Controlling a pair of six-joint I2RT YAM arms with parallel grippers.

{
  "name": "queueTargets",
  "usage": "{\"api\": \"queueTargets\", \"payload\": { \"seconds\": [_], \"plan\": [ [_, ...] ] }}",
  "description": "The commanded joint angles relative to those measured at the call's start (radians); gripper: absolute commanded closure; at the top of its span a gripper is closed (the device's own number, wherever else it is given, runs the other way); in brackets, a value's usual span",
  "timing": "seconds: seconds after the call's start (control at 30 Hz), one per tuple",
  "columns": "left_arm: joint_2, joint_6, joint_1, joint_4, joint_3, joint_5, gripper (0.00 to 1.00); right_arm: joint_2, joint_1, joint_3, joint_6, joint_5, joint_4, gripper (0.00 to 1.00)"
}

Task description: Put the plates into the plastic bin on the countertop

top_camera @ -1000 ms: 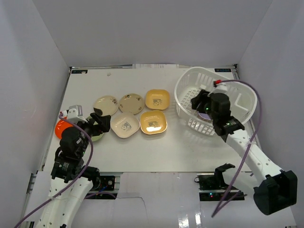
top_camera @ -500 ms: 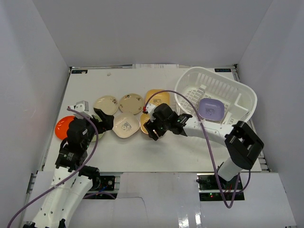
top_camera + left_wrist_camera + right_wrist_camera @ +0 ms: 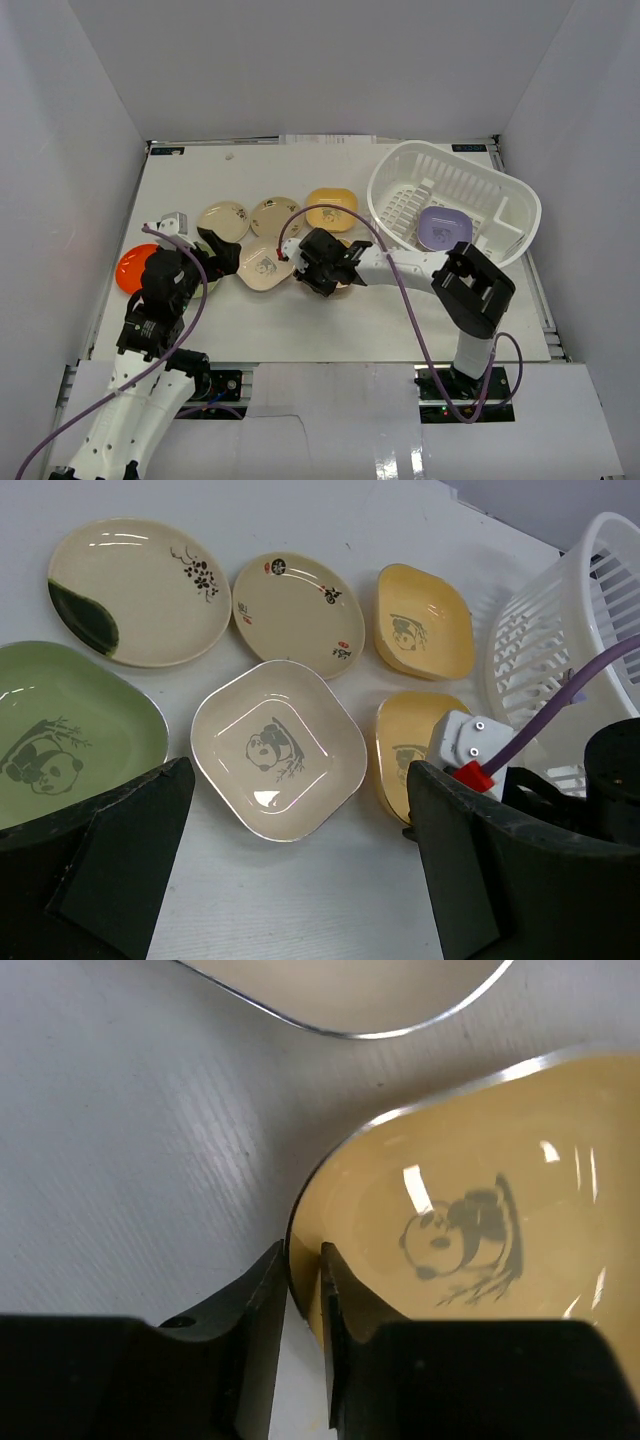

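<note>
My right gripper (image 3: pixel 318 264) reaches left from the white slotted bin (image 3: pixel 470 166). In the right wrist view it (image 3: pixel 303 1280) is shut on the rim of the near yellow panda plate (image 3: pixel 470 1230), which lies on the countertop (image 3: pixel 400 312). A purple plate (image 3: pixel 443 228) lies in the bin. My left gripper (image 3: pixel 300 880) is open and empty above the cream square plate (image 3: pixel 277 745), with the green plate (image 3: pixel 60 740) at its left finger. A cream round plate (image 3: pixel 222 220), a tan round plate (image 3: pixel 276 216), a far yellow plate (image 3: pixel 331 208) and an orange plate (image 3: pixel 130 268) lie on the countertop.
White walls enclose the countertop on three sides. The right arm's purple cable (image 3: pixel 400 290) loops over the front of the countertop. The bin stands at the back right, close to the right wall.
My right arm swung from the bin, leaving the purple plate there, across to the near yellow plate and closed on its rim. My left gripper shifted slightly right, then held still.
</note>
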Motion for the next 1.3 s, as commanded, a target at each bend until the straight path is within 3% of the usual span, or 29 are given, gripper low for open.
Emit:
{"api": "queueTargets", "payload": {
  "seconds": [0.0, 0.17, 0.3, 0.47, 0.57, 0.7, 0.77, 0.97, 1.13, 1.27],
  "plan": [
    [-0.014, -0.003, 0.006, -0.010, 0.004, 0.010, 0.02, -0.042, 0.047, 0.020, -0.014, 0.068, -0.026, 0.76],
    [-0.015, -0.003, 0.006, -0.010, 0.004, 0.012, 0.02, -0.132, 0.148, 0.021, 0.030, 0.140, -0.090, 0.92],
    [-0.023, -0.002, 0.007, -0.008, 0.004, 0.010, 0.02, -0.265, 0.181, 0.058, 0.101, 0.218, -0.152, 0.92],
    [-0.034, -0.003, 0.009, -0.008, 0.004, 0.010, 0.02, -0.395, 0.168, 0.213, 0.046, 0.502, -0.193, 0.92],
    [-0.035, -0.002, 0.010, -0.008, 0.005, 0.010, 0.02, -0.435, 0.072, 0.282, -0.013, 0.578, -0.185, 0.92],
    [-0.041, 0.001, 0.010, -0.008, 0.004, 0.015, 0.02, -0.447, -0.258, 0.214, -0.037, 0.542, -0.089, 0.92],
    [-0.043, 0.000, 0.010, -0.008, 0.005, 0.016, 0.02, -0.426, -0.351, 0.169, -0.042, 0.507, -0.031, 0.92],
    [-0.046, 0.003, 0.012, -0.008, 0.004, 0.024, 0.02, -0.259, -0.620, 0.156, 0.105, 0.469, -0.023, 0.92],
    [-0.047, 0.004, 0.012, -0.008, 0.004, 0.027, 0.02, -0.105, -0.658, 0.232, 0.176, 0.479, -0.099, 0.92],
    [-0.050, 0.004, 0.012, -0.007, 0.004, 0.032, 0.02, -0.074, -0.663, 0.216, 0.231, 0.516, -0.136, 0.92]
  ]
}}
